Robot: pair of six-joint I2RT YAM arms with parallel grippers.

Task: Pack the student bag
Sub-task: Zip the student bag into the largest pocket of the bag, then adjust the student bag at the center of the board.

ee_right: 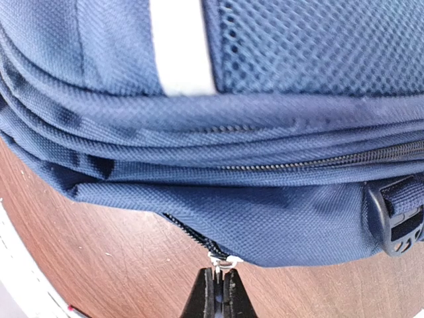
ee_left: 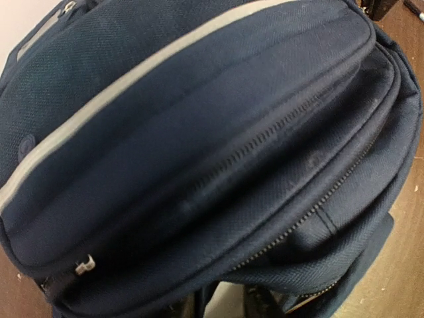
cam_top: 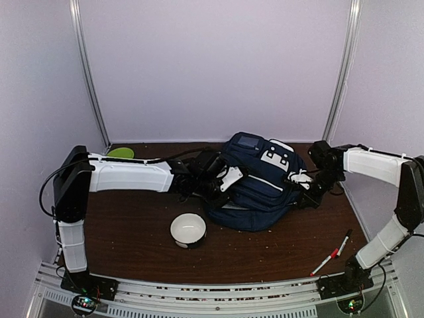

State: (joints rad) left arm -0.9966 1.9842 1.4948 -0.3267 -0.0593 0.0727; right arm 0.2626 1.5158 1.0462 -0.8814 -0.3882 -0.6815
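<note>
Top view: the student bag (cam_top: pixel 260 180), navy with white trim stripes and a white studded patch, lies on the brown table (cam_top: pixel 132 228), right of centre and toward the rear wall. The left gripper (cam_top: pixel 221 185) meets the bag at its 9 o'clock side and the right gripper (cam_top: pixel 300 180) at its 3 o'clock side. A white bowl (cam_top: pixel 188 230) stands apart from the bag at its 7 o'clock. 2 marker pens (cam_top: pixel 333 254) lie at its 5 o'clock near the front edge. A green object (cam_top: pixel 120 153) sits at 10 o'clock against the rear wall.

Left wrist view: the bag fills the frame, with 2 zipper lines running from 8 o'clock to 2 o'clock and a metal slider (ee_left: pixel 84 265) at 8 o'clock. The claw's dark fingers (ee_left: pixel 264 306) show only at 6 o'clock, standing apart, largely hidden by fabric.

Right wrist view: at 6 o'clock the claw's tips are pressed together, clamped on a small metal zipper pull (ee_right: pixel 222 261) at the bag's lower seam, just above the table. A black buckle (ee_right: pixel 397 224) sits at 4 o'clock.
</note>
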